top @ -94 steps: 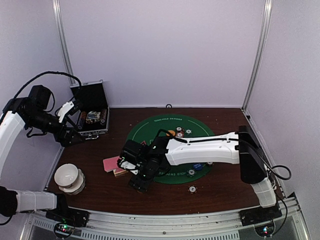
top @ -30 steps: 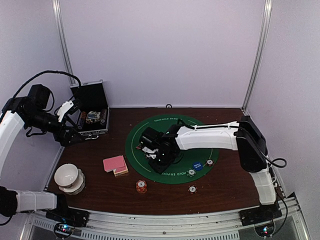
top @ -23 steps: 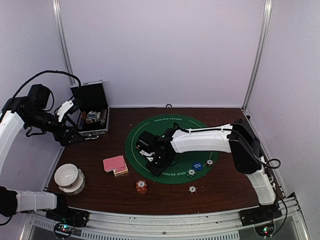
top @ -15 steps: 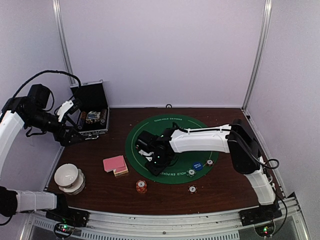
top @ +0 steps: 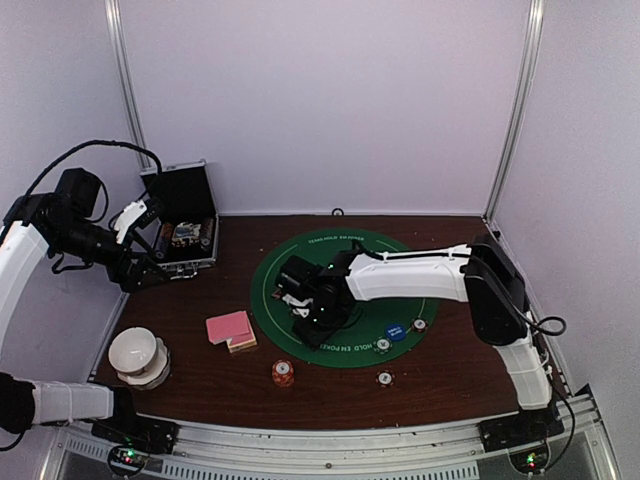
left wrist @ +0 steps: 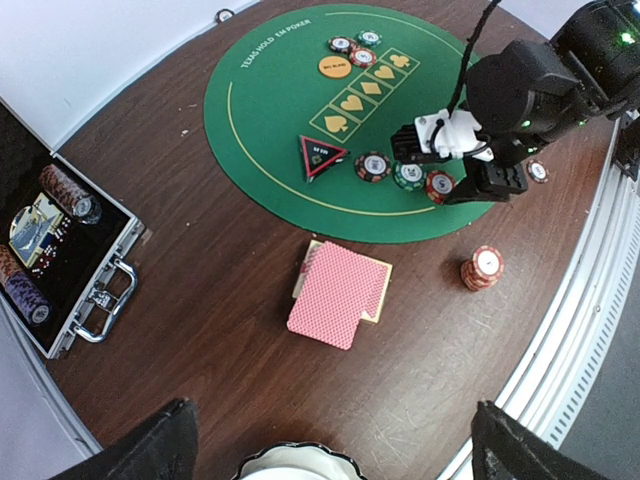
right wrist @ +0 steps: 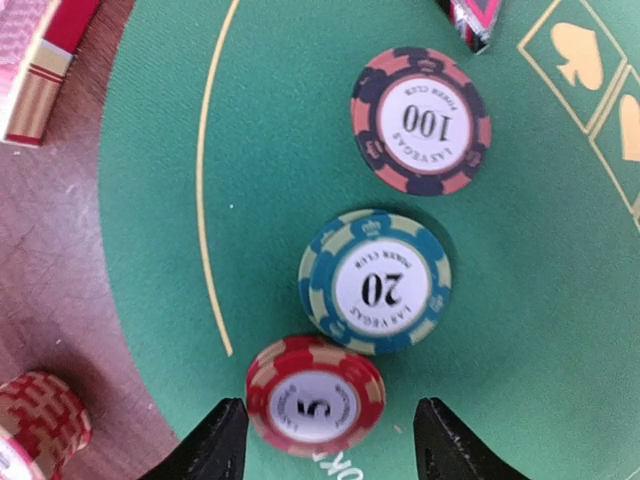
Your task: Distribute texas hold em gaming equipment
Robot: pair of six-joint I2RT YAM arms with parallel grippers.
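My right gripper [right wrist: 325, 445] is open low over the green mat [right wrist: 150, 200]. Its fingertips [right wrist: 215, 440] stand either side of a red "5" chip lying on the mat, without closing on it. A teal "20" chip [right wrist: 375, 282] and a pink-and-navy "100" chip [right wrist: 420, 120] lie in a row beyond. In the top view my right gripper [top: 310, 315] is at the mat's left part. The pink-backed cards [top: 230, 328] lie left of the mat, and a red chip stack [top: 283, 373] stands on the wood in front. My left gripper [left wrist: 335, 460] is open and empty, high at the left.
The open black case [top: 185, 235] sits at the back left and the white bowl [top: 138, 355] at the front left. A blue disc [top: 396, 331] and loose chips [top: 384, 378] lie at the mat's front right. An orange disc [left wrist: 335, 67] and more chips lie at its far side.
Three seconds ago my right gripper was over the wood in front of the mat; the red chip stack now stands there alone. The gripper moved back onto the mat. The left arm is unmoved.
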